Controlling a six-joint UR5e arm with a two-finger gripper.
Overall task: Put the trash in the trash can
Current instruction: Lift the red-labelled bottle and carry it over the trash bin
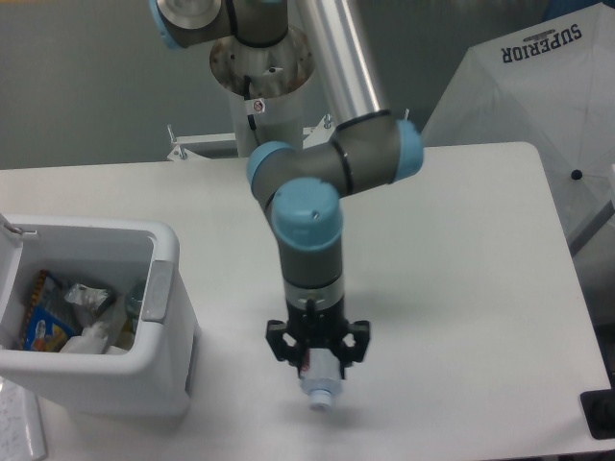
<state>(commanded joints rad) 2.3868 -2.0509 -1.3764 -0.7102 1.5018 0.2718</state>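
Note:
My gripper (318, 363) points down at a slant near the table's front edge, shut on a clear plastic bottle (318, 384) whose capped end sticks out below the fingers. A bit of red label shows between the fingers. The bottle seems to hang well above the table, with a faint shadow under it. The white trash can (168, 331) with a grey side handle (158, 290) stands at the left, about a hand's width from the gripper. Inside it lie a clear bottle and colourful wrappers.
The arm's base stands at the back centre of the white table (461, 288). A white umbrella-like cover (538, 106) sits beyond the right edge. A black object (601, 413) lies at the front right corner.

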